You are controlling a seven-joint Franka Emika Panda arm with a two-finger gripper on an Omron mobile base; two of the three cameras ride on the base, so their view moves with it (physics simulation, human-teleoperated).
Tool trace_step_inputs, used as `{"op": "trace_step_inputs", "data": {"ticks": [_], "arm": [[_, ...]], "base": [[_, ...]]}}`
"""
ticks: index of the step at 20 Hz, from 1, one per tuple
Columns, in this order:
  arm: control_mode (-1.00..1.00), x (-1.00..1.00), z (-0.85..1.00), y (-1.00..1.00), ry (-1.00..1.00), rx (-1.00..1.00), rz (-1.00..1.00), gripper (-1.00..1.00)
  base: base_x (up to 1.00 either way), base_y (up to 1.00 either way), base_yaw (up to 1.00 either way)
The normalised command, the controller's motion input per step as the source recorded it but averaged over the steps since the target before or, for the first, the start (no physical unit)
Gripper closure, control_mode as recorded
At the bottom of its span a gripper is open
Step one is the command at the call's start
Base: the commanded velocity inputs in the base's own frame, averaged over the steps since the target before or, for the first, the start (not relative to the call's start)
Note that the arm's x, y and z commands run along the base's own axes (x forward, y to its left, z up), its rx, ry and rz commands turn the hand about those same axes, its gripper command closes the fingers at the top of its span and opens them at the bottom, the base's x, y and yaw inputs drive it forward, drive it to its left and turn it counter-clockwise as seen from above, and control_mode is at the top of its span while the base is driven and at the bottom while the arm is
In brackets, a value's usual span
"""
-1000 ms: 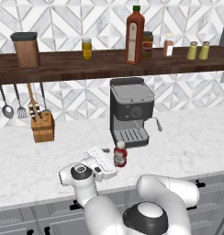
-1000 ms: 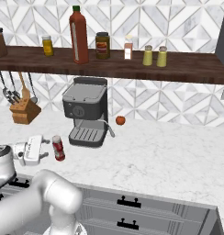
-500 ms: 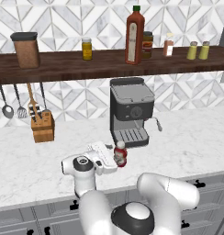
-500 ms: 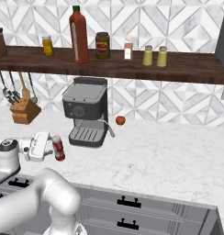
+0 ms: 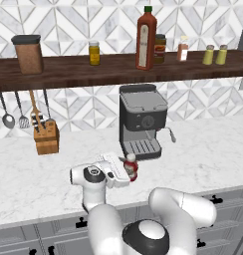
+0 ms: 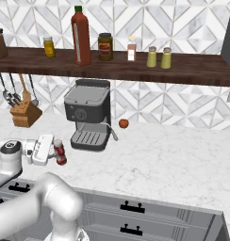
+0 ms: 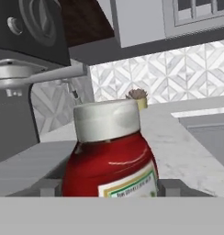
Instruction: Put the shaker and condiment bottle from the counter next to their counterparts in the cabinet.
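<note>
The short squat red condiment bottle with a white cap and white label (image 5: pixel 130 166) (image 6: pixel 59 152) (image 7: pixel 109 156) stands upright on the white marble counter (image 5: pixel 203 154) (image 6: pixel 173 155), near its front edge, just in front of the black and grey espresso machine (image 5: pixel 141 121) (image 6: pixel 88 113). The two-finger gripper (image 5: pixel 124 169) (image 6: pixel 53 151) lies level with the bottle, one finger on each side of its body. In the hand view the grey fingers (image 7: pixel 171 187) flank the red body low down; whether they press on it cannot be told.

Two small yellow-green cylindrical shakers with grey metal caps (image 5: pixel 214 55) (image 6: pixel 159 57) stand side by side on the long dark-brown wooden wall shelf (image 5: pixel 68 72) (image 6: pixel 197 70), toward its right end. The tall slim red sauce bottle with a green cap (image 5: pixel 146 39) (image 6: pixel 80 36) stands upright near the middle of the shelf, above the espresso machine. Just beside it is a dark-lidded jar (image 5: pixel 160 49) (image 6: pixel 105 46). A small yellow jar with a light lid (image 5: pixel 94 53) (image 6: pixel 49 47) stands further left on the shelf.

A small red round object (image 6: pixel 123 123) rests on the counter near the back wall, right of the espresso machine. A wooden knife block (image 5: pixel 46 137) (image 6: pixel 25 114) stands at the back left of the counter.
</note>
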Motion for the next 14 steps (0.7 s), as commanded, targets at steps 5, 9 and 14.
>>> {"op": "trace_step_inputs", "data": {"ticks": [5,9,14], "arm": [[-1.0,-0.01,0.38,0.0,0.0,0.06,0.0,1.0],[-1.0,0.0,0.85,-0.01,0.0,0.06,0.0,1.0],[-1.0,-0.12,1.0,0.01,-0.03,-0.05,0.03,1.0]], "base": [[0.0,0.0,0.0],[0.0,0.0,0.0],[0.0,0.0,0.0]]}}
